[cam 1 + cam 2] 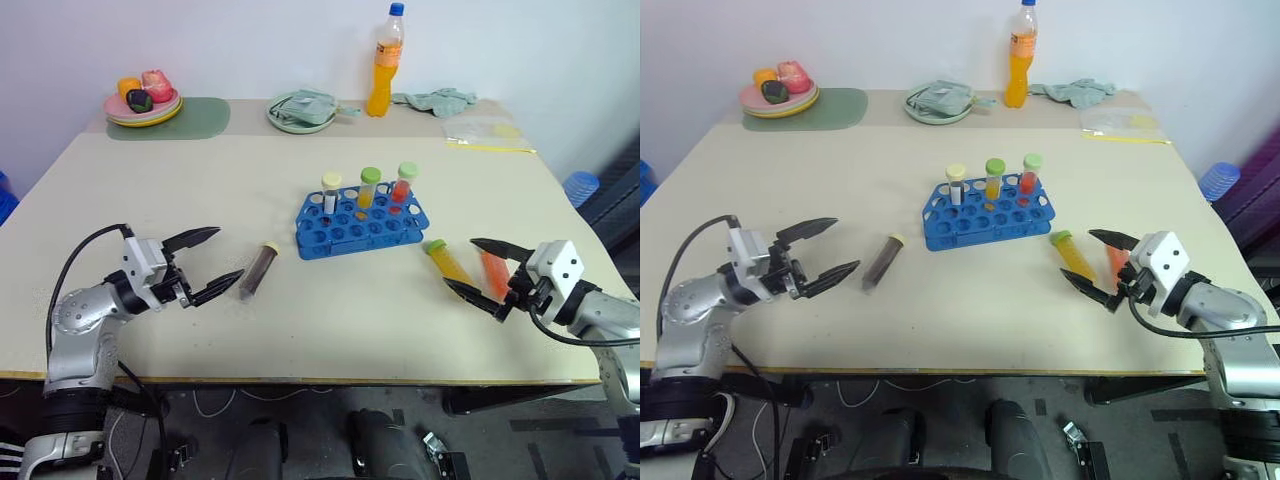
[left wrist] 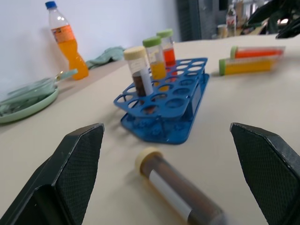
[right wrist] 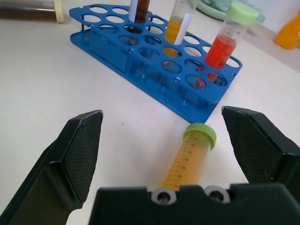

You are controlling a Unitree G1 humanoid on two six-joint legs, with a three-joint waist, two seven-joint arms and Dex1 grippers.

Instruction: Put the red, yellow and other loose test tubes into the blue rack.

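The left gripper (image 1: 218, 257) hangs just above the desk with its black jaws spread wide and nothing between them. Just beyond its fingertips lies a dark brown test tube with a cream cap (image 1: 258, 269), flat on the desk, cap end pointing away from the robot.

The right gripper (image 1: 481, 277) also has its jaws wide apart and holds nothing. A yellow-orange test tube with a green cap (image 1: 447, 260) lies on the desk in line with the gap between those jaws, its cap toward the rack. A red-orange test tube (image 1: 493, 274) lies beside it on the robot's right, partly hidden behind the upper finger.

Between the two grippers and a little further back sits the blue plastic test tube rack (image 1: 362, 224). Three tubes stand upright in its back row: a cream-capped brown tube (image 1: 330, 191), a green-capped yellow tube (image 1: 369, 186) and a green-capped red tube (image 1: 404, 182). The other holes look empty.

All this rests on a pale beige desk (image 1: 200, 180). Along its far edge stand a bottle of orange drink with a blue cap (image 1: 385, 62), a pale green plate holding a folded cloth (image 1: 301, 110), a crumpled green cloth (image 1: 436, 100) and a stack of plates with toy food (image 1: 143, 100) on a green mat (image 1: 190, 118).
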